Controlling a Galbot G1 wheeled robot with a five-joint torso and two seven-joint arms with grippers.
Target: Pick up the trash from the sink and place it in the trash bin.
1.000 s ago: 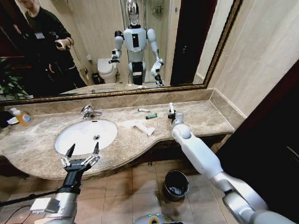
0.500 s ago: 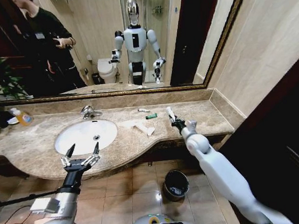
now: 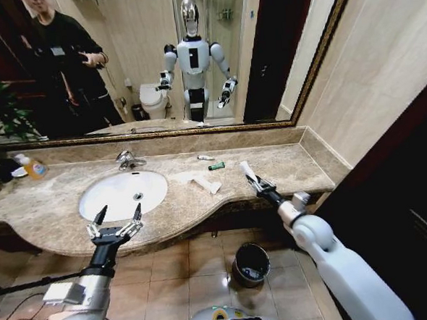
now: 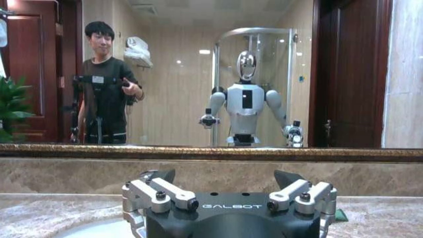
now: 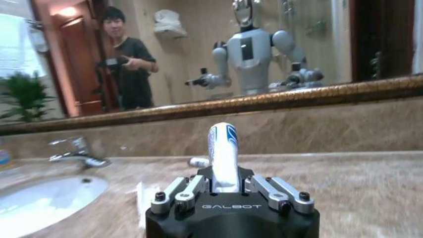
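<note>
My right gripper (image 3: 257,181) is shut on a white mini tube with blue marks (image 3: 247,169), held over the counter's front right edge; the tube (image 5: 223,148) stands upright between the jaws of the right gripper (image 5: 225,179). More trash lies on the counter to the right of the sink (image 3: 121,194): a white tube (image 3: 205,157), a green tube (image 3: 216,165) and crumpled white paper (image 3: 196,179). The dark trash bin (image 3: 250,263) stands on the floor below the counter. My left gripper (image 3: 116,222) hangs open by the sink's front rim, shown as the left gripper (image 4: 225,177).
A chrome faucet (image 3: 129,160) stands behind the basin. A bottle of orange liquid (image 3: 31,167) sits at the far left of the marble counter (image 3: 293,162). A mirror runs along the back wall. Tiled floor surrounds the bin.
My right arm has pulled back from the counter's middle toward its front right edge, carrying the white tube. The left arm has stayed still.
</note>
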